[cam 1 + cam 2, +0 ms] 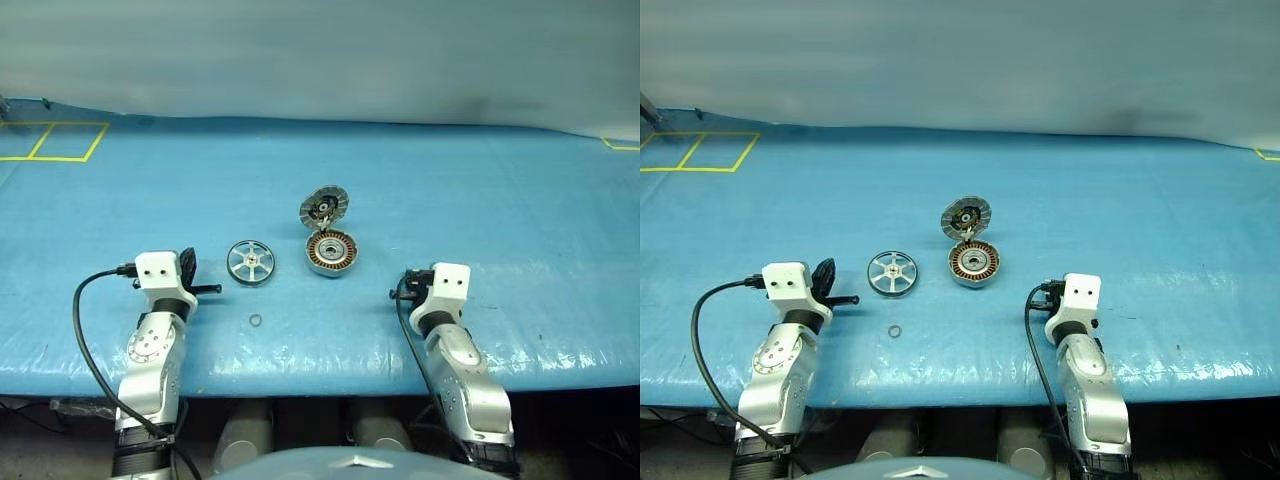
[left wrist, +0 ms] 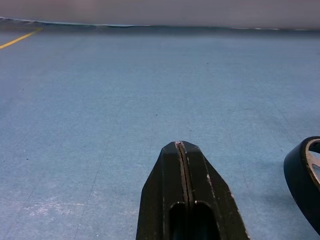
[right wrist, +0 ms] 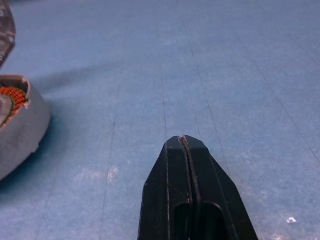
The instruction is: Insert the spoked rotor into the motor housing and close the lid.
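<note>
The wheel (image 1: 250, 263) with thin spokes lies flat on the blue table cover (image 1: 480, 200), just to the left of the motor case (image 1: 330, 253) and apart from it. The case sits open, its copper-orange ring of windings facing up. Its lid (image 1: 324, 207) stands tilted up from the far edge of the case, joined there, with the ribbed inner face and dark centre turned toward the robot. A tiny thin ring (image 1: 255, 320) lies nearer the robot than the case, just in front of the wheel.

The left gripper (image 2: 181, 146) hovers over the cover to the left of the case, beyond the wheel, its two black fingers pressed together and grasping nothing. The right gripper (image 3: 183, 138) is to the right of the case, fingers likewise clenched and empty. Yellow tape lines (image 1: 60, 140) mark the cover far to the left of the case
</note>
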You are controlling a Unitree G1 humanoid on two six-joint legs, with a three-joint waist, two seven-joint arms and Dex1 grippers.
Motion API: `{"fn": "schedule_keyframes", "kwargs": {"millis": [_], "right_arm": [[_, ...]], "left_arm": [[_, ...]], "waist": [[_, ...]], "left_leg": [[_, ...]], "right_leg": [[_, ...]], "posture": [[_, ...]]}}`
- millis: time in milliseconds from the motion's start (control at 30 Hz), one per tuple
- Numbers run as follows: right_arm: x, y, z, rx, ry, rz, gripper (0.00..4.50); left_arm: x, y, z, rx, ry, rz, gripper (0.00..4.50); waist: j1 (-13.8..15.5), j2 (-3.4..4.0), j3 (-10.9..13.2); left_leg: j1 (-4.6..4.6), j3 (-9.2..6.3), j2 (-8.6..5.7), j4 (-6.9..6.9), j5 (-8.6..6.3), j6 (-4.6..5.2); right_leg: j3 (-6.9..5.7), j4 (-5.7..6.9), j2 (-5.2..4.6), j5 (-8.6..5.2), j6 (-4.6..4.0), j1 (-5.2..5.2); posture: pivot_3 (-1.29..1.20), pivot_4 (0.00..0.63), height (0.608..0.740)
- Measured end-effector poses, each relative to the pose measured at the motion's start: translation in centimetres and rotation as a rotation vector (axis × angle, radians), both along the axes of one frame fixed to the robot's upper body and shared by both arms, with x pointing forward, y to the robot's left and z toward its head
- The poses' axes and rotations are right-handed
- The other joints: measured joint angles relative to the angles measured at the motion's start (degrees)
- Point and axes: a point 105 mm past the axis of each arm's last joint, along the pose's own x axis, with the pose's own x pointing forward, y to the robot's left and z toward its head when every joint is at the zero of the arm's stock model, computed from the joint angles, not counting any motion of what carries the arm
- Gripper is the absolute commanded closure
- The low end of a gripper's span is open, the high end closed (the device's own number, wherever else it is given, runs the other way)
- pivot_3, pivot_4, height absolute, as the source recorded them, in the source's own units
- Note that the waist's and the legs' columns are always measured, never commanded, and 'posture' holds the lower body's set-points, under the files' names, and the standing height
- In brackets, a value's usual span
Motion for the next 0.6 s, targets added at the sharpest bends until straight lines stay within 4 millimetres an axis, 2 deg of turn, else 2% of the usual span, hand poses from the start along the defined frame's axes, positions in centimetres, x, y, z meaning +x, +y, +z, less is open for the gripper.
{"fn": "schedule_keyframes", "kwargs": {"millis": [133,233,333,367,467,600], "right_arm": [[0.2,-0.4,1.0,0.014,-0.022,0.022,4.48],[0.1,-0.4,1.9,-0.013,-0.021,0.108,4.48],[-0.2,0.1,2.9,-0.06,-0.025,0.236,4.48],[-0.5,0.5,3.3,-0.082,-0.025,0.292,4.5],[-1.4,2.0,4.5,-0.154,-0.018,0.486,3.9],[-3.3,3.8,4.6,-0.308,0.056,0.765,2.6]], "left_arm": [[0.2,0.1,1.0,-0.026,-0.014,-0.037,4.5],[0.2,-0.2,2.4,-0.057,-0.017,-0.124,4.5],[-0.1,-0.9,3.4,-0.013,0.007,-0.251,4.5],[-0.4,-1.3,3.7,0.011,0.022,-0.313,4.33],[-1.6,-3.1,4.3,0.085,0.085,-0.514,3.61],[-3.3,-4.7,4.0,0.161,0.182,-0.713,2.24]], "waist": [[-0.1,0.0,0.0],[-0.1,0.03,0.0],[-0.3,0.06,0.1],[-0.4,0.08,0.1],[-0.5,0.11,0.1],[-0.5,0.13,0.2]], "left_leg": [[-0.02,0.0,0.0,0.0,0.0,0.0],[0.0,0.0,0.0,0.01,0.0,0.01],[0.0,0.0,0.0,0.0,0.0,0.01],[0.0,0.01,0.01,0.0,0.0,0.01],[0.0,0.02,0.01,0.01,0.0,0.01],[0.0,0.02,0.01,-0.01,0.0,0.01]], "right_leg": [[0.0,-0.01,0.0,0.0,0.0,-0.01],[0.0,0.0,0.0,0.0,0.0,0.01],[0.0,0.02,0.01,-0.01,-0.01,0.0],[0.01,0.01,0.01,-0.01,-0.01,-0.01],[0.01,0.0,0.0,-0.01,-0.02,-0.02],[0.01,-0.03,-0.02,-0.02,-0.03,-0.02]], "posture": [[0.0,0.15,0.74],[0.0,0.15,0.74],[0.0,0.15,0.74],[0.0,0.15,0.74],[0.0,0.15,0.74],[0.0,0.15,0.74]]}}
